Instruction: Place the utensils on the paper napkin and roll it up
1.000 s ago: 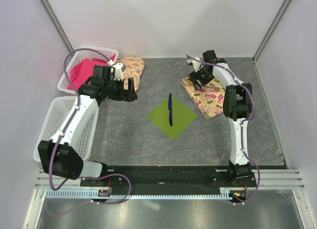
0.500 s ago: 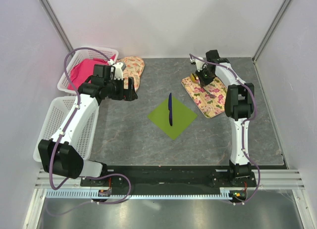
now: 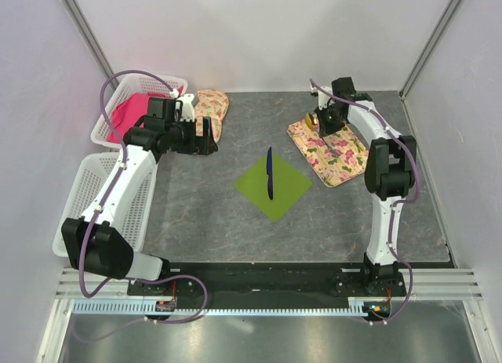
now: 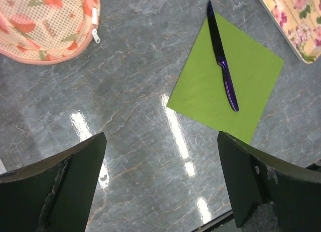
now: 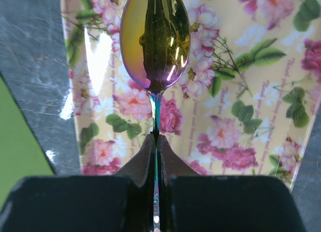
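Observation:
A lime-green paper napkin (image 3: pixel 273 184) lies mid-table, also seen in the left wrist view (image 4: pixel 225 86). A dark-blue knife (image 3: pixel 269 173) rests along it (image 4: pixel 222 64). My right gripper (image 3: pixel 323 120) (image 5: pixel 156 138) is shut on the thin stem of a spoon with a shiny gold bowl (image 5: pixel 155 36), held over the floral mat (image 3: pixel 329 151) (image 5: pixel 241 117) at the back right. My left gripper (image 3: pixel 205 139) (image 4: pixel 160 182) hangs open over bare tabletop, left of the napkin, with nothing between its fingers.
Two white baskets stand at the left (image 3: pixel 110 202), the rear one holding a pink cloth (image 3: pixel 133 112). A zippered mesh bag (image 3: pixel 208 108) (image 4: pixel 50 21) lies at the back left. Grey walls enclose the table.
My right gripper has shut on the spoon's stem and lifted it off the floral mat, shifting slightly right. The left arm has barely moved.

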